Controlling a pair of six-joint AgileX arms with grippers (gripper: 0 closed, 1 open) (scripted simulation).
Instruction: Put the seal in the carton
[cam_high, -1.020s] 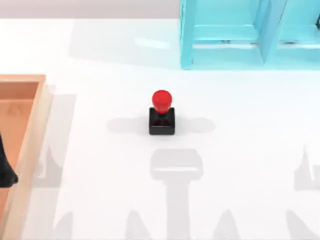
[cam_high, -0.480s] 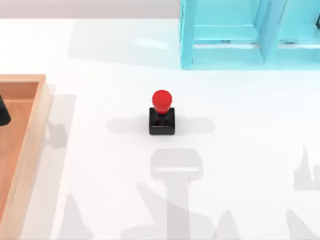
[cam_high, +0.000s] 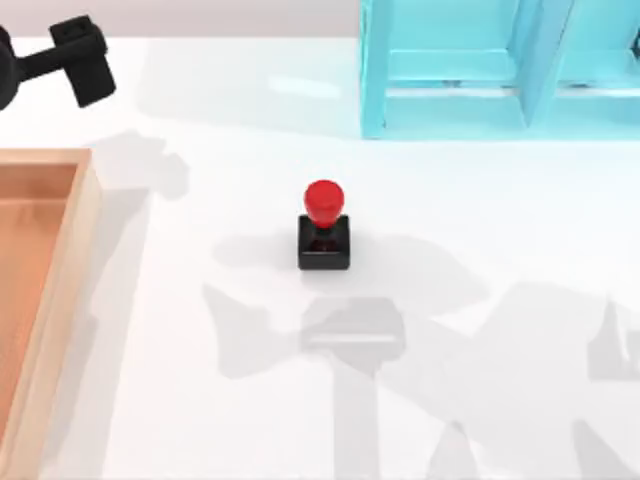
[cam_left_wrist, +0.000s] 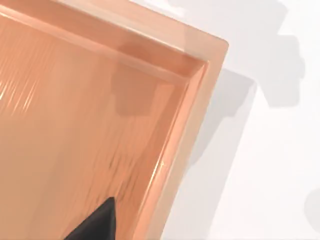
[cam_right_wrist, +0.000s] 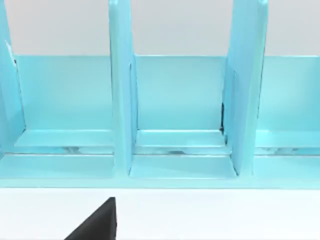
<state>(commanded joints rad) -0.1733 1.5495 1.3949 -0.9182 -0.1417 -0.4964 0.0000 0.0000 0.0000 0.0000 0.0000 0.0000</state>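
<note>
At the middle of the counter (cam_high: 560, 200), noting the seal (cam_high: 323, 225) standing upright and untouched, well apart from the carton (cam_high: 60, 300) at the left edge. Observing the left gripper (cam_left_wrist: 98, 223) looking down on a carton corner, with the left arm (cam_high: 75, 62) raised at far left, and the right gripper (cam_right_wrist: 98, 223) facing a blue rack (cam_high: 480, 70). Being unable to tell either grip state. Judging the approach step as in hand, with nothing grasped yet. Next, calling for a descent around the red knob. Finding no brands, labels or writing.

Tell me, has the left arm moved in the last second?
Yes. The left arm has swung from over the carton to beyond its far edge; the seal stayed put.
</note>
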